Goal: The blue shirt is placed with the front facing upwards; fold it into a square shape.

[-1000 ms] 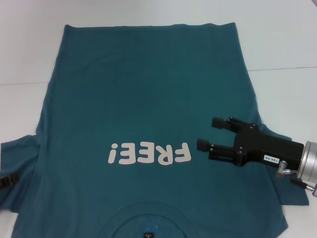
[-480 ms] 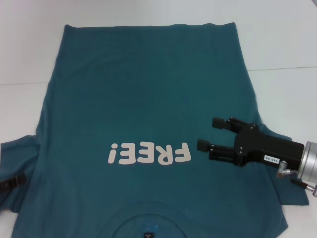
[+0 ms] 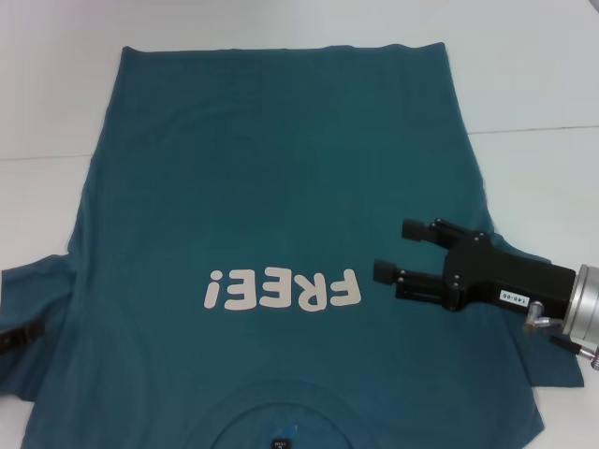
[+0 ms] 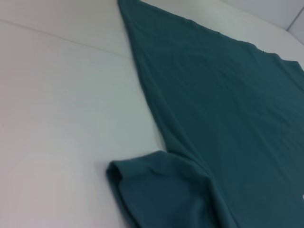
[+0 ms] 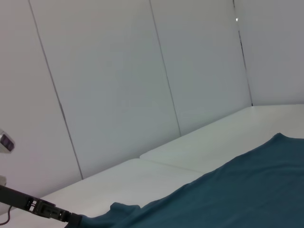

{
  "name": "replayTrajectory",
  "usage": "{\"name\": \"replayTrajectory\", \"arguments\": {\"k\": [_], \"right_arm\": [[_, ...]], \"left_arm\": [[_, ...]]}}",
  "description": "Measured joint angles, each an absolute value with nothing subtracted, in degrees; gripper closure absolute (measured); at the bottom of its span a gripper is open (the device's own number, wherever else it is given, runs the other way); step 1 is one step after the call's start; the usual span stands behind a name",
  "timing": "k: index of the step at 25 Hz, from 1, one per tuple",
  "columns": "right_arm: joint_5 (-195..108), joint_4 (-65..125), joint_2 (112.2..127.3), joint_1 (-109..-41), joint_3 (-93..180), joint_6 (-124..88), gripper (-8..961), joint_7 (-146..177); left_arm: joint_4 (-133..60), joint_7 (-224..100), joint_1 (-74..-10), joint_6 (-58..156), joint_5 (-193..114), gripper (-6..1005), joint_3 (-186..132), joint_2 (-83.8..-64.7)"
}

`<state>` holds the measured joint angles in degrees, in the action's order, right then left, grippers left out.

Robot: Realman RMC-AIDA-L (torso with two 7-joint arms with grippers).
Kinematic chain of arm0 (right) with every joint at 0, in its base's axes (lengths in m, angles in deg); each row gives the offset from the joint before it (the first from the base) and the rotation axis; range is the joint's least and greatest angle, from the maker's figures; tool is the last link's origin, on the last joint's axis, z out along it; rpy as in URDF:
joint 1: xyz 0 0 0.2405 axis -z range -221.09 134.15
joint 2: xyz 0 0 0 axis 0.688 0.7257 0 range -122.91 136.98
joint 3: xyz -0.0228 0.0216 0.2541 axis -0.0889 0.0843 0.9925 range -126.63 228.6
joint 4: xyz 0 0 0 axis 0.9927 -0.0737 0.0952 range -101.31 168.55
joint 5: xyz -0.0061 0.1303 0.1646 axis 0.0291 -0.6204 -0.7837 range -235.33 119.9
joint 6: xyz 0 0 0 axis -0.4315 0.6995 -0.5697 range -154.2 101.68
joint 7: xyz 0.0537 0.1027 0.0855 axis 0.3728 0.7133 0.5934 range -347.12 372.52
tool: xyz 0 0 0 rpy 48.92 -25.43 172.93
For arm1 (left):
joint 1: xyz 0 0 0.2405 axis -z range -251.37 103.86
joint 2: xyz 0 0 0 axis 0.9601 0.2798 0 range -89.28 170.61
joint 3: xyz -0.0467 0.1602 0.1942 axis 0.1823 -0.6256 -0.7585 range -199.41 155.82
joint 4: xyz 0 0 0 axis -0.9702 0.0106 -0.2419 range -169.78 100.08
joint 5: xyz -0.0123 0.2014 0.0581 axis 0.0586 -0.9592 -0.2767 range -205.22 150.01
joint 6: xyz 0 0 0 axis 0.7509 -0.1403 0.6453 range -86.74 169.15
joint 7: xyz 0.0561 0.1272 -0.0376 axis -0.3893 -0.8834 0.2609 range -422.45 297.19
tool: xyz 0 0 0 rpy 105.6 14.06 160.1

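Observation:
The blue shirt (image 3: 271,196) lies flat on the white table, front up, with its white "FREE!" print (image 3: 281,290) facing me upside down and the collar at the near edge. My right gripper (image 3: 391,250) is open and empty, hovering over the shirt's right side just right of the print. Only a dark tip of my left gripper (image 3: 17,338) shows at the left edge, over the left sleeve (image 4: 156,183). The left wrist view shows that sleeve and the shirt's side (image 4: 228,104). The right wrist view shows the shirt (image 5: 228,199) and the left gripper (image 5: 47,212) far off.
The white table (image 3: 533,84) extends beyond the shirt on the far side and to both sides, with a seam line (image 3: 533,129) across it. White wall panels (image 5: 118,85) stand behind the table.
The dark tip of my left gripper at the left edge has shifted slightly over the sleeve. My right gripper has stayed almost still, open.

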<state>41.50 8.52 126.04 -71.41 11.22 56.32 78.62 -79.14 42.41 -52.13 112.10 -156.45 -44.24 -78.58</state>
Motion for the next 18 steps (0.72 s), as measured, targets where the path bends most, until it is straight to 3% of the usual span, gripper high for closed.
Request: {"name": "replayTrajectory", "arguments": {"k": [9, 18], "right_arm": [[41.4, 7.9, 126.22, -71.4, 11.6, 56.7, 11, 78.6], [41.4, 7.8, 126.30, -71.3, 11.6, 56.7, 11, 78.6]], "left_arm": [[-79.1, 42.7, -52.0, 111.8, -156.6, 468, -44.1, -78.34], [-79.1, 42.8, -51.9, 111.6, -156.6, 670, -44.2, -78.33]]}}
